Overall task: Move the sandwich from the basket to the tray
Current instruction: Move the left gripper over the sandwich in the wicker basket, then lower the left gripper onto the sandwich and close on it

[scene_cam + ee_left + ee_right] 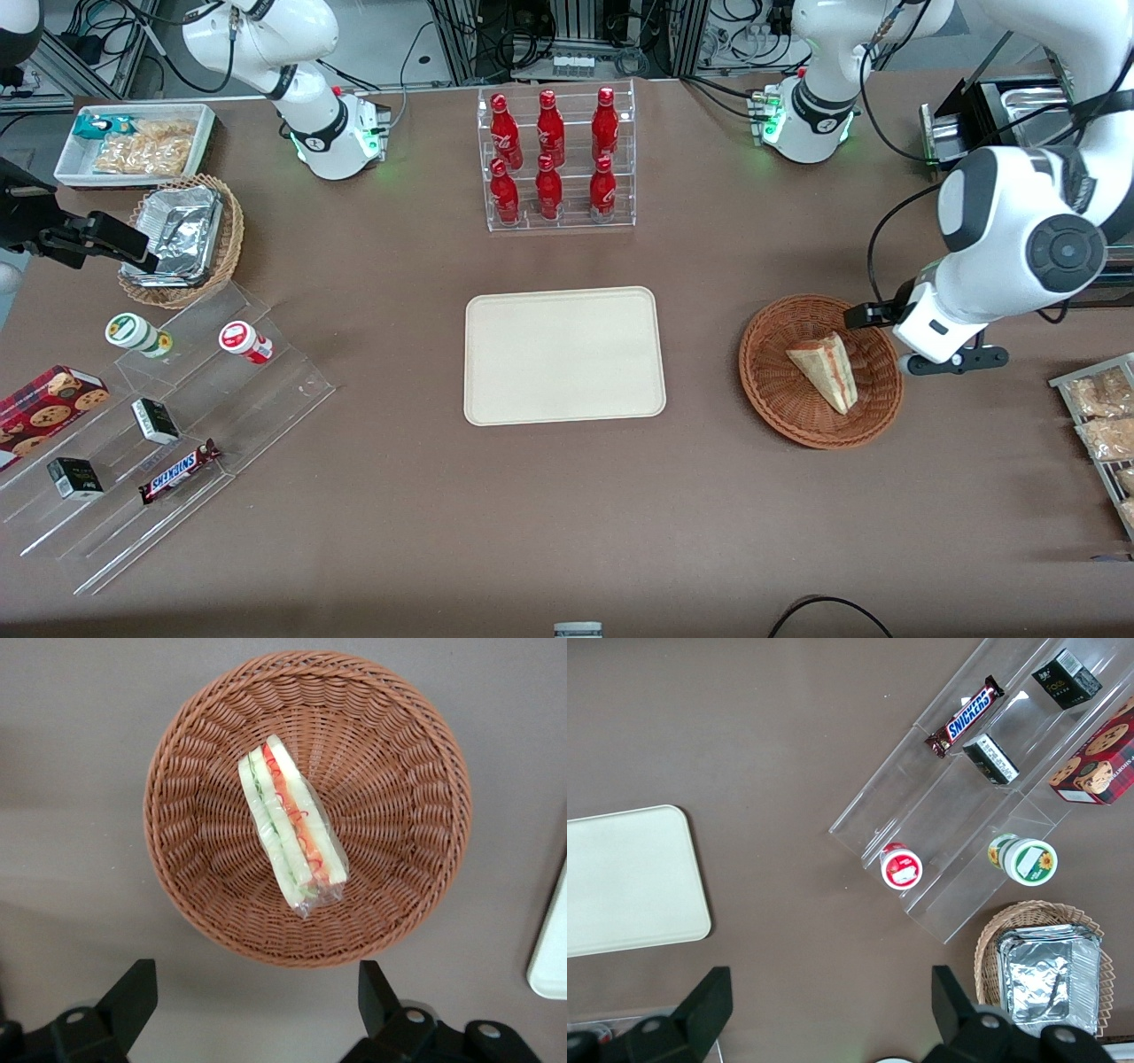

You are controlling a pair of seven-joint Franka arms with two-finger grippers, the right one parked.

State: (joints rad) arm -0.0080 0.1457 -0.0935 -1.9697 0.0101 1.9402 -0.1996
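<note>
Sandwich (826,369): lying on its side in the basket, wrapped in clear film, its red and green filling edge showing in the left wrist view; nothing is gripping it.
Basket (780,403): reddish-brown wicker, sitting on the bench toward the working arm's end, holding only the sandwich.
Gripper (257,1014): hanging above the bench just outside the basket rim, with its two black fingers (133,997) spread wide apart and holding nothing; in the front view its body is sitting at the basket's edge on the working arm's side.
Tray (564,355): cream-beige, resting flat at the middle of the bench, well apart from the basket, carrying nothing.
Bottle rack (559,159): clear stand with six red bottles, standing farther from the front camera than the tray.
Bench (425,496): brown surface carrying all of the above.
</note>
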